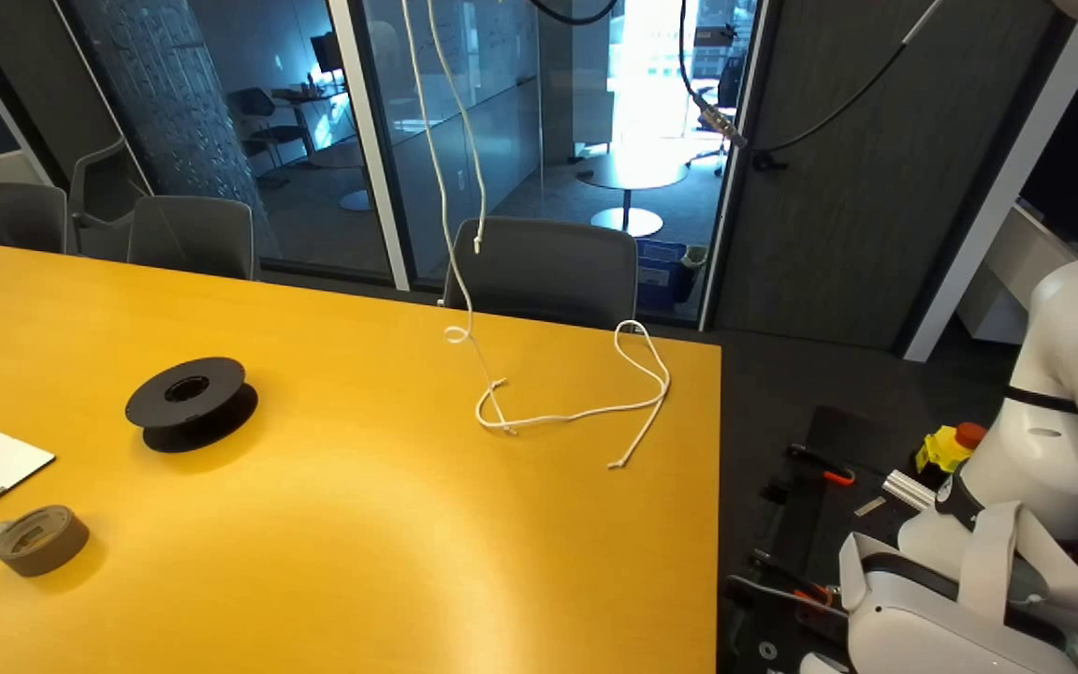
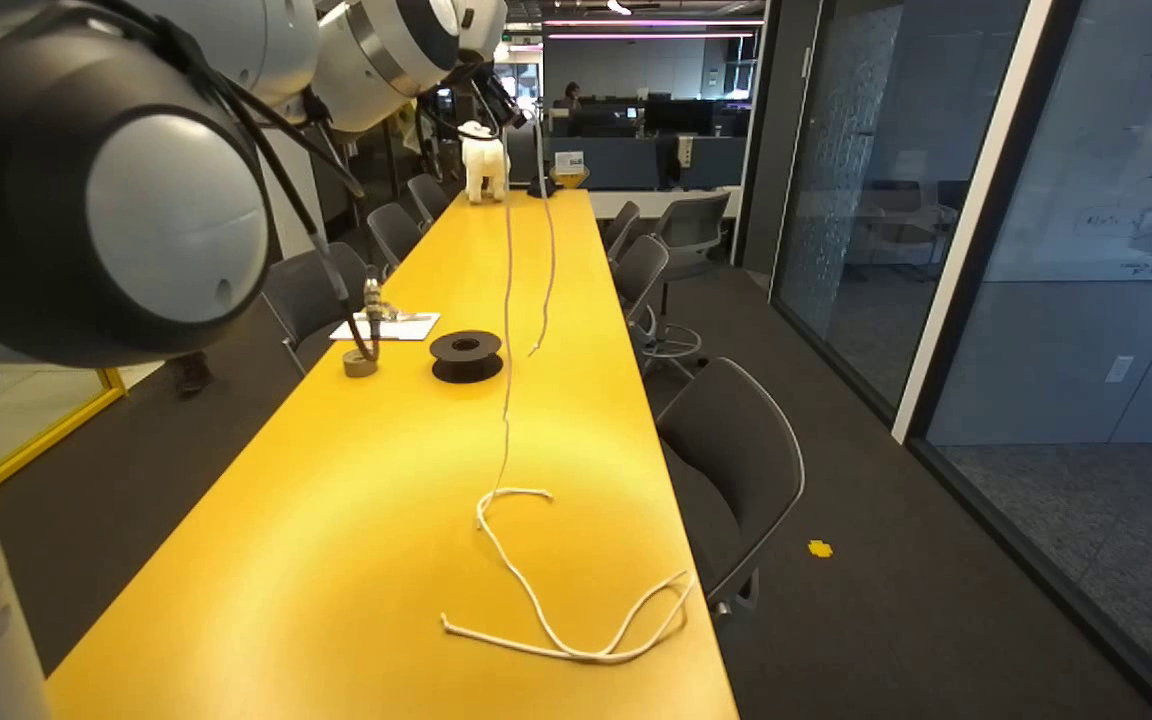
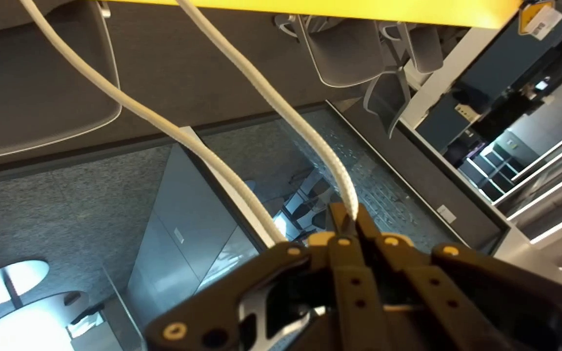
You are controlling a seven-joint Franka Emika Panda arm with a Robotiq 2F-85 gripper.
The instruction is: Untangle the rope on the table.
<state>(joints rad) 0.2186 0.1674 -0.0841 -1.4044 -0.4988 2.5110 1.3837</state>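
The cream rope (image 3: 320, 144) is pinched between the fingertips of my gripper (image 3: 353, 214), shut on it high above the yellow table (image 1: 361, 524). Two strands hang down. The shorter one ends in the air, at a small knot (image 1: 478, 245). Lower down, the longer strand has a small loop (image 1: 456, 334) and reaches the tabletop. There it crosses the curved end of the rope lying on the table (image 2: 526, 590), which bends into a wide loop near the table corner. Whether the hanging and lying lengths are one piece, I cannot tell.
A black spool (image 1: 188, 402) stands on the table, farther along from the rope. Beyond it are a brown tape roll (image 1: 41, 541) and a clipboard (image 1: 6, 468). A grey chair (image 1: 548, 271) is close to the table's edge, beside the lying rope.
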